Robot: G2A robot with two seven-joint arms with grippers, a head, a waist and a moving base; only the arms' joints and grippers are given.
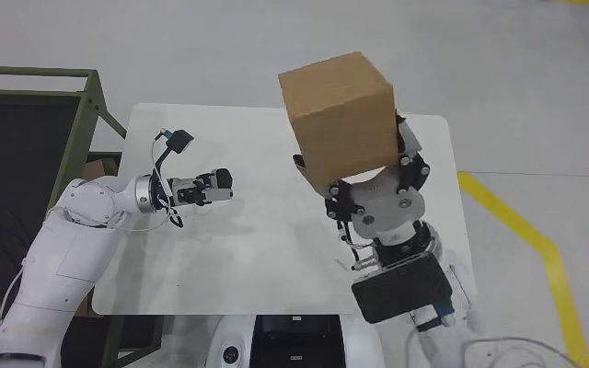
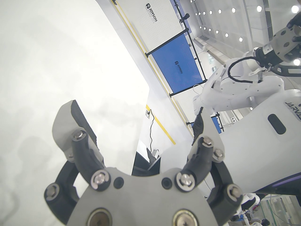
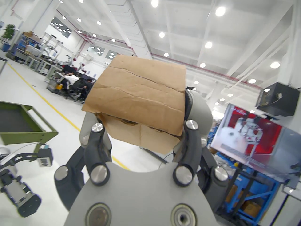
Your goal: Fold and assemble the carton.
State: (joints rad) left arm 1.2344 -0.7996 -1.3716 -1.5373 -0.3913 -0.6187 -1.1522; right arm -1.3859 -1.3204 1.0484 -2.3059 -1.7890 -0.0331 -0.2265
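A brown cardboard carton, folded into a closed cube, is held up above the right part of the white table. My right gripper is shut on it from below; in the right wrist view the carton sits between the two fingers, creased flaps facing the camera. My left gripper hovers over the left side of the table, pointing toward the carton. Its fingers stand open with nothing between them.
A green metal frame cart stands beyond the table's left edge, seen too as the green cart in the right wrist view. A yellow floor line runs to the right of the table.
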